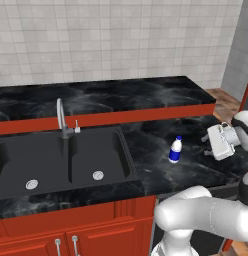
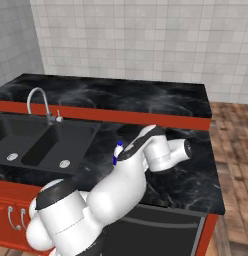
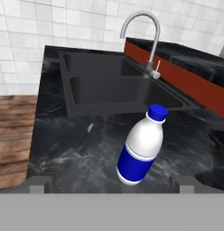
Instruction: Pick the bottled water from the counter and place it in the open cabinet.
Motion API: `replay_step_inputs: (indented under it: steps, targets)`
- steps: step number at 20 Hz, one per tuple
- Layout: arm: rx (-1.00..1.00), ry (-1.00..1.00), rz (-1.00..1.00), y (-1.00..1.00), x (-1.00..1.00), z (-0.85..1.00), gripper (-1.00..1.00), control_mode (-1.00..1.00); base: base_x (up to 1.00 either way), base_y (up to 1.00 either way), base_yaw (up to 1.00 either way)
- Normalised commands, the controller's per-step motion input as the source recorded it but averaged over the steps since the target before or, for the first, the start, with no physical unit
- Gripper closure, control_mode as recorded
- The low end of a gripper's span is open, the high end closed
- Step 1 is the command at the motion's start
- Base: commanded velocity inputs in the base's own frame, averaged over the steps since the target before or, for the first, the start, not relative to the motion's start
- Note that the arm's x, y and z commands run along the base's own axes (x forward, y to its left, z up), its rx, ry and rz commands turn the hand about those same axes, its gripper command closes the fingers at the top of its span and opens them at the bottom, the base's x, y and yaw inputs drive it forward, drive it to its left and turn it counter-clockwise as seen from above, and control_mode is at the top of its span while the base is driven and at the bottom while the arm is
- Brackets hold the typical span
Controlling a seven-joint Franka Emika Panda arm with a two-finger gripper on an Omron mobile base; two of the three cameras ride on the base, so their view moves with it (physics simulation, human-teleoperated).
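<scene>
Reaching for the bottled water (image 3: 142,146) is the step you are in: the pick has not begun and nothing has been lifted. The bottle stands upright on the black counter (image 1: 196,172), just to the right of the double sink (image 1: 61,155) and in front of the red ledge that steps up to the back counter. In the left base view the gripper (image 1: 212,141) hangs to the right of the bottle, apart from it and at about its height, pointing sideways toward it. In the hand view the two fingers (image 3: 38,182) stand wide apart at the bottom edge, with the bottle framed between them but still ahead; they hold nothing and touch nothing.

Your next move, as I judge it, is to carry the hand straight forward along its own line until the blue label band sits between the fingers, then close on the band, not on the narrower neck under the cap. The bottle leans right of centre in the hand view, so trim sideways a little first. Approach gently, since a light upright bottle may tip toward the sink if a fingertip nudges it. The open cabinet comes afterwards.
</scene>
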Motion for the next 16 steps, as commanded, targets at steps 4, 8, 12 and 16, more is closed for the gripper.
replay_step_inputs:
  steps: [4, 8, 12, 16]
  targets:
    - [0.0, 0.0, 0.06, 0.01, 0.44, -0.04, -1.0, -1.0, 0.0, 0.0, 0.0]
    - [0.0, 0.0, 0.05, 0.03, 0.41, -0.24, -1.0, -1.0, 0.0, 0.0, 0.0]
    - [0.0, 0.0, 0.05, 0.0, 0.39, -0.38, -1.0, -1.0, 0.0, 0.0, 0.0]
    - [0.0, 0.0, 0.05, 0.01, 0.28, -0.29, -1.0, -1.0, 0.0, 0.0, 0.0]
